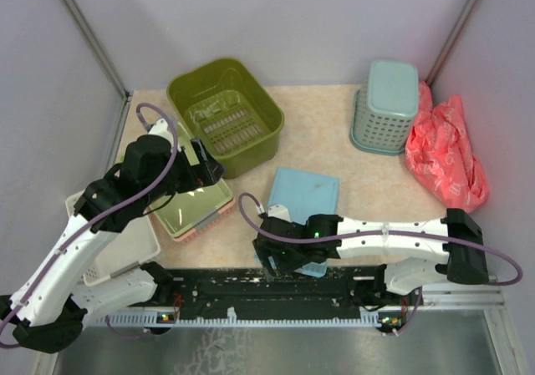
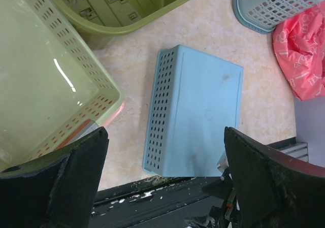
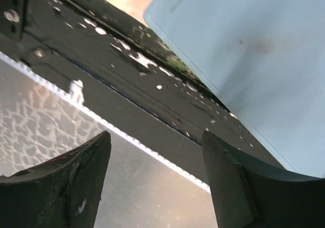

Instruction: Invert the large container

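Note:
The large container (image 1: 226,112), a deep olive-green tub, stands open side up at the back left of the table; its slotted bottom shows inside. The left wrist view catches its near wall (image 2: 127,9) at the top. My left gripper (image 1: 205,162) hovers open just in front of the tub, above the pale-green tray's far corner, and touches neither. Its jaws (image 2: 165,131) are wide apart with nothing between them. My right gripper (image 1: 272,262) is open and low at the table's near edge, beside the blue box's near-left corner, and its fingers (image 3: 155,136) hold nothing.
A blue perforated box (image 1: 305,195) lies bottom up at the front centre. A shallow pale-green tray (image 1: 196,204) rests on a pink one at the left. A white basket (image 1: 125,245) sits further left. A teal mesh basket (image 1: 386,108) and a red bag (image 1: 447,154) stand at the back right.

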Available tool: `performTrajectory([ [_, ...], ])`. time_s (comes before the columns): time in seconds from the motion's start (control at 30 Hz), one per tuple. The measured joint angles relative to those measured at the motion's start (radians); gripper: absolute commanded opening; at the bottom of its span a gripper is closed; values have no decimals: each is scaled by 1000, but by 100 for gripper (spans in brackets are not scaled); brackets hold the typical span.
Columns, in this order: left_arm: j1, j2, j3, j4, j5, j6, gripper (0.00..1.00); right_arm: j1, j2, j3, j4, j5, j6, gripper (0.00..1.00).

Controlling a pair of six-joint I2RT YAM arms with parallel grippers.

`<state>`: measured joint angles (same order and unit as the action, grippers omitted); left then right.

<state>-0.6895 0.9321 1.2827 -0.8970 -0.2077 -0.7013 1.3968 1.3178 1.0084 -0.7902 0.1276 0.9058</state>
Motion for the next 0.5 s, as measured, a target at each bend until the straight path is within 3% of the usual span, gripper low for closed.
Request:
performTrajectory([
  [0.23, 0, -20, -1, -19, -22, -6, 100, -32, 3, -72, 96, 26, 21, 57],
  [0.5, 0, -23, -5, -16, -24, -6, 100, -250, 2, -107, 86, 108, -67, 57],
])
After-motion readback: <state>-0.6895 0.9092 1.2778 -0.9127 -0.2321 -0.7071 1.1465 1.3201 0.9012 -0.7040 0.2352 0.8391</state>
